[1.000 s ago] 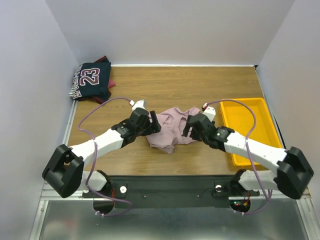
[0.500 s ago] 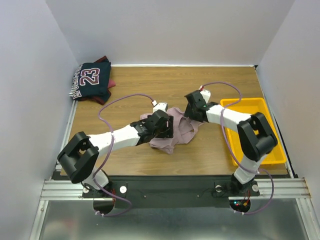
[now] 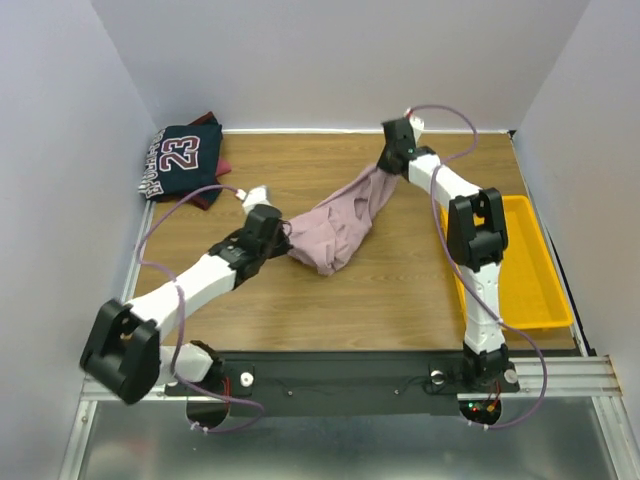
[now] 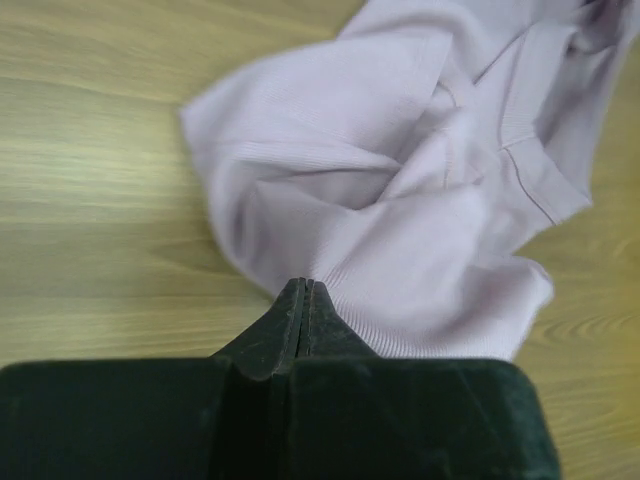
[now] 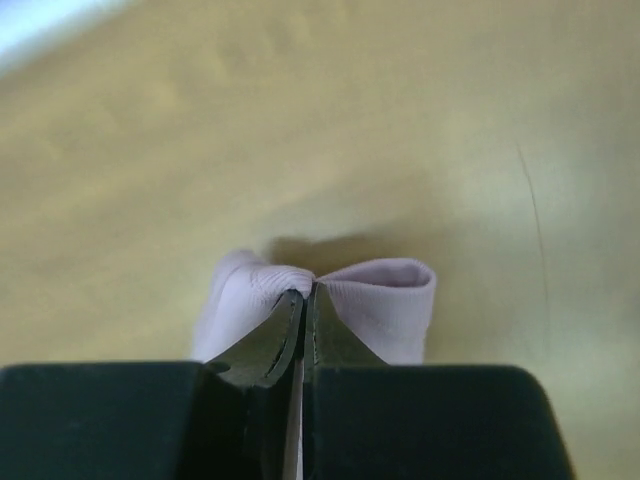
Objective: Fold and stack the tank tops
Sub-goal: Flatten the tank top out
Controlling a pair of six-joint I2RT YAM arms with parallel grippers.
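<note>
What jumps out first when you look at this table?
The pink top, stretched slantwise between the left gripper, pinching its near end, and the right gripper, pinching its far end. Then the navy "23" top in the far left corner and the yellow tray on the right.

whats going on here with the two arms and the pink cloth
Both arms have hold of the pink tank top. The left fingers are shut on its near-left edge and the right fingers on a fold at its far end, so it is drawn out diagonally across the table. The navy tank top lies in the far left corner, the yellow tray at the right.
</note>
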